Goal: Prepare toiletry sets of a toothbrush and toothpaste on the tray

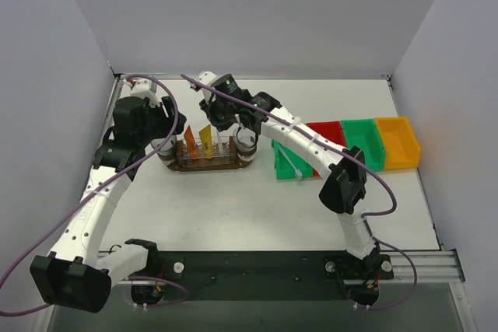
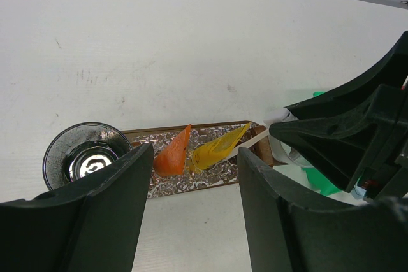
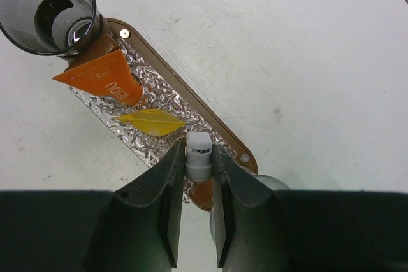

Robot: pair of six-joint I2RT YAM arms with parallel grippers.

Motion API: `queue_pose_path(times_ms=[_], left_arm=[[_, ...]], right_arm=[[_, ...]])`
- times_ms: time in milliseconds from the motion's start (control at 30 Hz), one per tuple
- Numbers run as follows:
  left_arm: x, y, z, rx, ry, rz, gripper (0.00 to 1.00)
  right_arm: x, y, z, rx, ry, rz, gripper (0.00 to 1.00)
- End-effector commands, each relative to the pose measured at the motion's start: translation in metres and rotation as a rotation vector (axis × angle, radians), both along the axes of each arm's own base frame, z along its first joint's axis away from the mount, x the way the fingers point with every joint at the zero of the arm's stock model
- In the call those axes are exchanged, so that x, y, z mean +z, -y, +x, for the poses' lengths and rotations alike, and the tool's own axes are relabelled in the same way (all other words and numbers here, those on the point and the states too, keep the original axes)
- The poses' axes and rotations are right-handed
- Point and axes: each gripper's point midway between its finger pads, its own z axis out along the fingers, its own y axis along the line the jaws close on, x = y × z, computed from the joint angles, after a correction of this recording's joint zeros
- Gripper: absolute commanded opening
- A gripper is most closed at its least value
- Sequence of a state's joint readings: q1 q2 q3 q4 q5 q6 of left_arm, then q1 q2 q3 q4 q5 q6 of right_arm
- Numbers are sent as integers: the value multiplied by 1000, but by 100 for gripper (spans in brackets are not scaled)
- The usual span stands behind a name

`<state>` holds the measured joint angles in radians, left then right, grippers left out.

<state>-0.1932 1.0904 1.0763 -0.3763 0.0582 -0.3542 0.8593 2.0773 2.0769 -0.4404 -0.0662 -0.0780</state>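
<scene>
The dark brown tray (image 1: 204, 167) lies across the middle of the table, its top crinkled and silvery (image 3: 159, 103). An orange toothpaste tube (image 3: 102, 78) and a yellow one (image 3: 152, 121) stand on end on it (image 2: 173, 154) (image 2: 217, 148). My right gripper (image 3: 197, 157) hangs over the tray's right end (image 1: 233, 126), shut on a white toothbrush (image 3: 199, 151). I see the toothbrush end-on there. From the left wrist, its shaft (image 2: 252, 141) slants down toward the yellow tube. My left gripper (image 2: 194, 176) is open and holds nothing, just off the tray's left end (image 1: 159, 139).
A clear cup stands at each end of the tray (image 1: 165, 149) (image 1: 247, 141). To the right, a small green bin (image 1: 292, 162) holds a light blue toothbrush (image 1: 289, 162). To its right stand red (image 1: 327, 131), green (image 1: 364, 141) and yellow (image 1: 397, 141) bins. Grey walls close in the table.
</scene>
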Motion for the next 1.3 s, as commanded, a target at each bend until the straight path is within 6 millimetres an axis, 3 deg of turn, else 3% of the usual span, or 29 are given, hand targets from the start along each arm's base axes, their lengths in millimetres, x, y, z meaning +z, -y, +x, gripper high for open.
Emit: queue_pose_path(times_ms=[0, 633, 1267], left_arm=[[15, -2, 1, -1, 44, 2, 65], [17, -2, 0, 0, 46, -1, 65], [15, 0, 1, -4, 41, -4, 65]], right_arm=[[32, 13, -12, -13, 26, 21, 0], [30, 8, -9, -18, 51, 47, 0], [40, 9, -3, -54, 90, 95, 0]])
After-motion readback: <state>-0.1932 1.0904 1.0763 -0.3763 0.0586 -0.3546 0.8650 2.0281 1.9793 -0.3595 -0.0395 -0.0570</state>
